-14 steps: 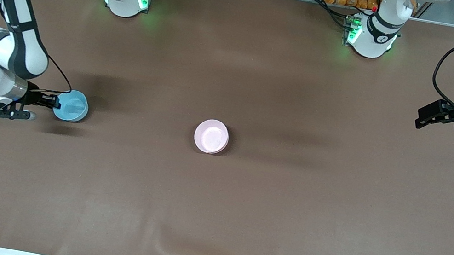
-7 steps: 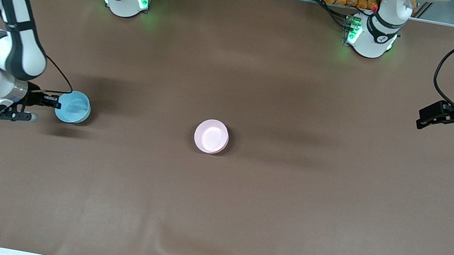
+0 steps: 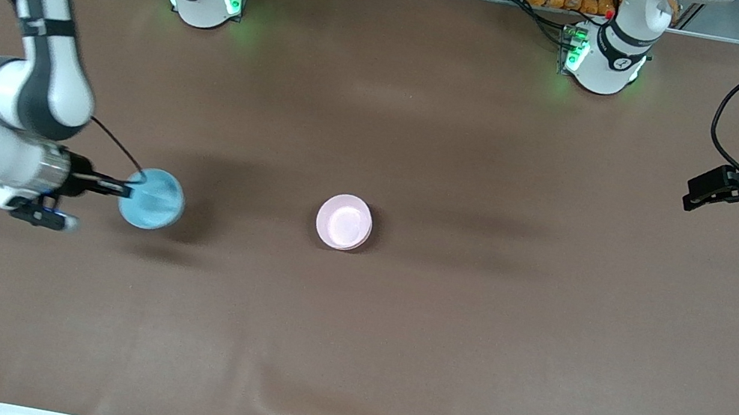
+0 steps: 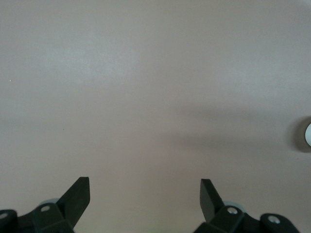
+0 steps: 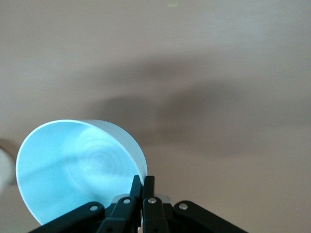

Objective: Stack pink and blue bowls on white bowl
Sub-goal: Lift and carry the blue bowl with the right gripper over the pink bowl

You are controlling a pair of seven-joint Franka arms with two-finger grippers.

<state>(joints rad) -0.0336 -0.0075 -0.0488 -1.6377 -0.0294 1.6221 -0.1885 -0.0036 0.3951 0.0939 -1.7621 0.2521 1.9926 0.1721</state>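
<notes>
The white bowl under the pink bowl [image 3: 344, 222] shows only as a thin edge. In the right wrist view, the blue bowl [image 5: 77, 170] is partly hidden by the gripper fingers. In the left wrist view, a pale object [image 4: 308, 135] is cropped; identity indeterminate.

I can read no text, label, brand or number anywhere here; any marks on my arms' bases are too small.
</notes>
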